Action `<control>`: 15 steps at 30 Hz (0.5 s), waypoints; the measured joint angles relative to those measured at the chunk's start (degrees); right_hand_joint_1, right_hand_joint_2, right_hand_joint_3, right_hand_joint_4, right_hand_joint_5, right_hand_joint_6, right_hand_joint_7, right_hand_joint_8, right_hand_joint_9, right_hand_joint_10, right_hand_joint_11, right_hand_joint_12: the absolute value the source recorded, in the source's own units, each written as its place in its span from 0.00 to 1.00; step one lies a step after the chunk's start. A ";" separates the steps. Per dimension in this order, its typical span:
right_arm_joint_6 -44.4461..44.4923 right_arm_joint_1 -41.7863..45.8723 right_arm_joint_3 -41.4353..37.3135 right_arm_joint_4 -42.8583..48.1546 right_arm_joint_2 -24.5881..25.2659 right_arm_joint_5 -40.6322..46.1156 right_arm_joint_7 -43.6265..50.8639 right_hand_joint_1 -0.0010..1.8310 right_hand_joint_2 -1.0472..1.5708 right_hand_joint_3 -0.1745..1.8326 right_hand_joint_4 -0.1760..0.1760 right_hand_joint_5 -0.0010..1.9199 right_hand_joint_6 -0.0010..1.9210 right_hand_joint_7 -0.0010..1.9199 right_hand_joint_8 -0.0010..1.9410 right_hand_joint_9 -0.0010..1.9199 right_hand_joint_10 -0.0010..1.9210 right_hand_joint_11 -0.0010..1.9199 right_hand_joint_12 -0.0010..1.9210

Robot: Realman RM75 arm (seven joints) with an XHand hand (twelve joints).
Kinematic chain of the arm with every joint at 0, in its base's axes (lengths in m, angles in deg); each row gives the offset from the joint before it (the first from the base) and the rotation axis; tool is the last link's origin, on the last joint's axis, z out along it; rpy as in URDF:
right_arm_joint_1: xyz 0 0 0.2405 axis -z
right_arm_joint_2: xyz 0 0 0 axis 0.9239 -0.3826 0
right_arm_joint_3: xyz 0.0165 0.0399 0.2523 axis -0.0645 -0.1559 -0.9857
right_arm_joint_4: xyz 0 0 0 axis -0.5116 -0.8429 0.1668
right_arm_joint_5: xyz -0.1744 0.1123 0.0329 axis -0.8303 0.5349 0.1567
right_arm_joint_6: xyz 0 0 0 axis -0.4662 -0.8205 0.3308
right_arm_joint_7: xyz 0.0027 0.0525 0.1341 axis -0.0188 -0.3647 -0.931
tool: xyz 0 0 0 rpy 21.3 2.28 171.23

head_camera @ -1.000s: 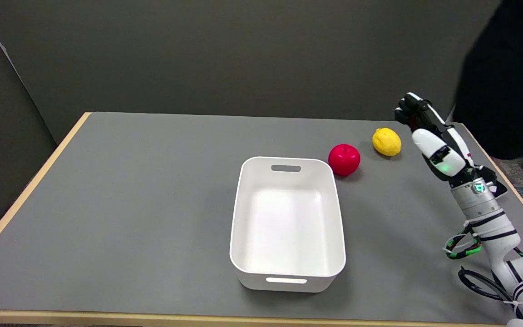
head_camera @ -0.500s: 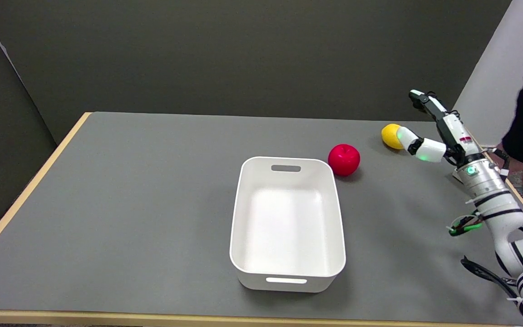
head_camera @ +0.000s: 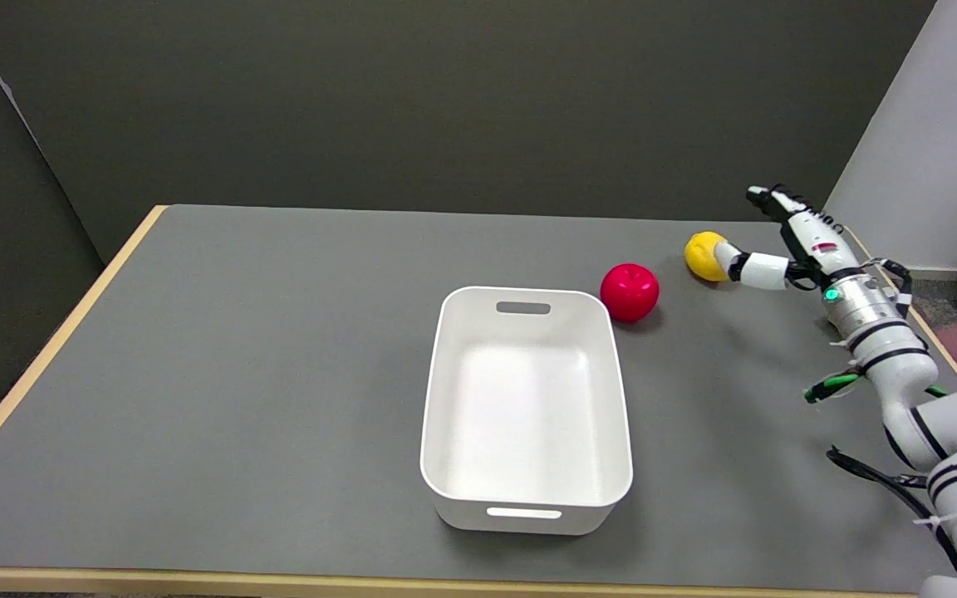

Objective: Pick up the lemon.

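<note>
The right hand (head_camera: 782, 245) is spread wide and holds nothing: one white finger (head_camera: 748, 267) reaches out low to the left and its tip touches the right side of the lemon (head_camera: 703, 255), while the other fingers (head_camera: 769, 199) stretch up and away toward the table's far edge, well clear of the fruit. The lemon sits on the grey table (head_camera: 279, 332) near its far right corner; the touching fingertip covers part of its right side. A red apple (head_camera: 630, 291) lies near the lemon on its left, apart from it and just beside the far right corner of the white bin (head_camera: 526, 498), which stands mid-table. At the picture's right edge a blurred shape beside the arm (head_camera: 885, 357) is too smeared to identify.
</note>
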 measured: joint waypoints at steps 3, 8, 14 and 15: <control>2.61 -1.53 1.65 -1.93 -0.35 -0.04 1.58 0.29 0.64 0.50 0.25 0.07 0.17 0.10 0.17 0.03 0.37 0.00 0.45; 5.94 -4.79 4.51 -6.49 -0.88 -0.07 3.59 0.29 0.65 0.50 0.24 0.07 0.17 0.10 0.17 0.03 0.37 0.00 0.45; 8.73 -8.79 7.82 -11.71 -1.35 -0.07 5.53 0.29 0.65 0.50 0.23 0.06 0.17 0.09 0.17 0.03 0.37 0.00 0.45; 9.07 -9.34 8.25 -12.44 -1.38 -0.07 5.77 0.29 0.65 0.50 0.23 0.06 0.17 0.09 0.17 0.03 0.37 0.00 0.45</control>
